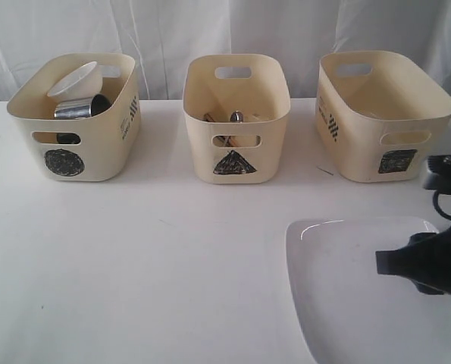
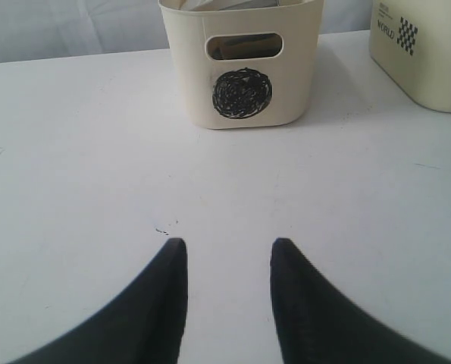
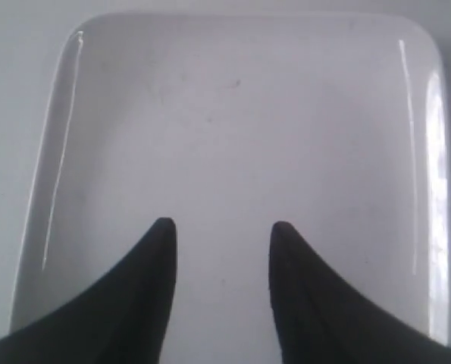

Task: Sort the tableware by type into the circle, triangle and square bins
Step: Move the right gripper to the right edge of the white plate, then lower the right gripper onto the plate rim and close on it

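The large white square plate (image 1: pixel 346 288) (image 3: pixel 240 129) lies flat at the front right of the table. My right gripper (image 1: pixel 388 263) (image 3: pixel 222 225) hovers over it, open, with nothing between its fingers. The circle bin (image 1: pixel 77 117) (image 2: pixel 244 68) at the back left holds a small white bowl (image 1: pixel 77 78) and a steel mug (image 1: pixel 81 108). Cutlery handles (image 1: pixel 236 117) stick up in the triangle bin (image 1: pixel 236 117). The square bin (image 1: pixel 380 114) stands at the back right. My left gripper (image 2: pixel 227 243) is open above bare table in front of the circle bin; it does not show in the exterior view.
The white table (image 1: pixel 149 265) runs to a white curtain (image 1: pixel 225 26) behind the bins. The triangle bin's side (image 2: pixel 422 53) shows in the left wrist view. Small dark specks (image 2: pixel 161 230) mark the table near my left fingertips.
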Controlling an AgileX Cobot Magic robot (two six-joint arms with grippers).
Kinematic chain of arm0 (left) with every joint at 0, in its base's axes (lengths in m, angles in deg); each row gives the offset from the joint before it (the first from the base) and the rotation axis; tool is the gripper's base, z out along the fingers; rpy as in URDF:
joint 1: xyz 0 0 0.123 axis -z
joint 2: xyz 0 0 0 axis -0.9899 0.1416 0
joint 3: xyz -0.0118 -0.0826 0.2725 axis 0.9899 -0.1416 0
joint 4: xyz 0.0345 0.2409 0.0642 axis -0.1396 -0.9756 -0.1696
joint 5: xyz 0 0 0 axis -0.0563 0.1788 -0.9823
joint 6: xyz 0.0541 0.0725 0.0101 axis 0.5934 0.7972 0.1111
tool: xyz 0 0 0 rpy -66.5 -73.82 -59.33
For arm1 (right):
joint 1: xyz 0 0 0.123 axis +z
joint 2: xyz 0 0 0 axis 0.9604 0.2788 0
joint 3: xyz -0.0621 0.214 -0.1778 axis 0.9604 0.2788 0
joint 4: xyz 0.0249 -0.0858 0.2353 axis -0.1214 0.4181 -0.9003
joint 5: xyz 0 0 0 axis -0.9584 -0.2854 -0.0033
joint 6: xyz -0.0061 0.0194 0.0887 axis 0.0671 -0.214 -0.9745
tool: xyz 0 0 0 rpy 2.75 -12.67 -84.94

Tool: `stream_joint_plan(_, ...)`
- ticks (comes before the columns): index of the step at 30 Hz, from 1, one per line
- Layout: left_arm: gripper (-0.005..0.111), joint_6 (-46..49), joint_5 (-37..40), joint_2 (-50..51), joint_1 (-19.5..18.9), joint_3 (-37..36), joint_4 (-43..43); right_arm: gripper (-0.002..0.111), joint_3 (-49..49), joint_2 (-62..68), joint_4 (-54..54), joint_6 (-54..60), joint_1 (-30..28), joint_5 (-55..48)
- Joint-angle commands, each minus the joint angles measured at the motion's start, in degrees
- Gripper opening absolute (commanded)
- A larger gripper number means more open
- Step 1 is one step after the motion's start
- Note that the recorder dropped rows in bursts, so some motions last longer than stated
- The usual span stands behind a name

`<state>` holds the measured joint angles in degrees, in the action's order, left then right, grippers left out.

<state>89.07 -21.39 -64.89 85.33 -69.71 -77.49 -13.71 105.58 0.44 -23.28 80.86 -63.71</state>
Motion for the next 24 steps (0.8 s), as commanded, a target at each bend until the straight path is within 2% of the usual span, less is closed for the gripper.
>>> stream_joint_plan(1,0.042,0.1,0.2,-0.3,0.1,-0.2,0.4,0.038,2.2,-4.9,-0.4,-1.2,-5.0,0.4)
stream_joint_plan(7,0.042,0.1,0.2,-0.3,0.1,-0.2,0.4,0.038,4.7,-10.6,-0.4,-1.7,-12.9,-0.9)
stream_joint_plan(11,0.042,0.1,0.2,-0.3,0.1,-0.2,0.4,0.038,5.5,-13.6,0.5,-1.9,-16.1,-4.6)
stream_joint_plan(24,0.042,0.1,0.2,-0.3,0.1,-0.2,0.4,0.038,5.7,-15.1,1.8,-3.3,-16.4,-5.8)
